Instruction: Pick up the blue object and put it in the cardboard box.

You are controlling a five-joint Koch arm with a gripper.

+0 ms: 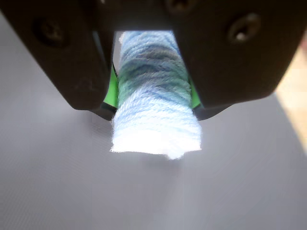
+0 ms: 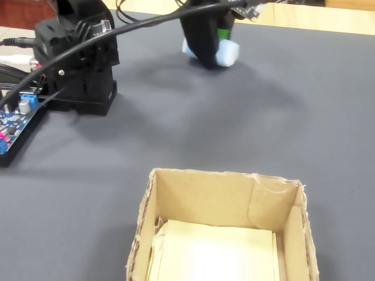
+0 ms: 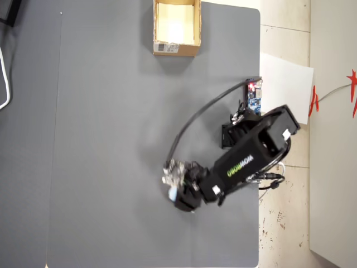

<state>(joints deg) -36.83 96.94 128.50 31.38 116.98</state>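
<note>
The gripper (image 1: 152, 103) is clamping the blue object (image 1: 154, 103) between its two black jaws, with green pads (image 1: 111, 91) pressing into the roll's sides in the wrist view; the roll's pale, ribbed yarn-like body is sticking out past the jaw tips, its bright rounded end pointing toward the camera's lower edge, and the grey mat (image 1: 57, 182) is lying beneath it. In the fixed view the gripper (image 2: 206, 50) is hanging at the far side of the mat, well apart from the cardboard box (image 2: 222, 196), and the blue object (image 2: 227, 52) is poking out on both sides of the black jaws, just above or at the mat surface; whether it is touching the mat cannot be told. The cardboard box is sitting at the near edge of that view, open at the top, with a pale sheet lying on its floor. In the overhead view the box (image 3: 176, 49) is standing at the top of the mat with its white label facing the arm (image 3: 240, 164), and the gripper (image 3: 177, 194) is lying far below the box, toward the lower middle of the mat, with only a sliver of the blue object (image 3: 172, 194) showing. A small blue circuit board (image 3: 255, 100) is sitting beside the arm's base, between the box and the base along the mat's right edge.
</note>
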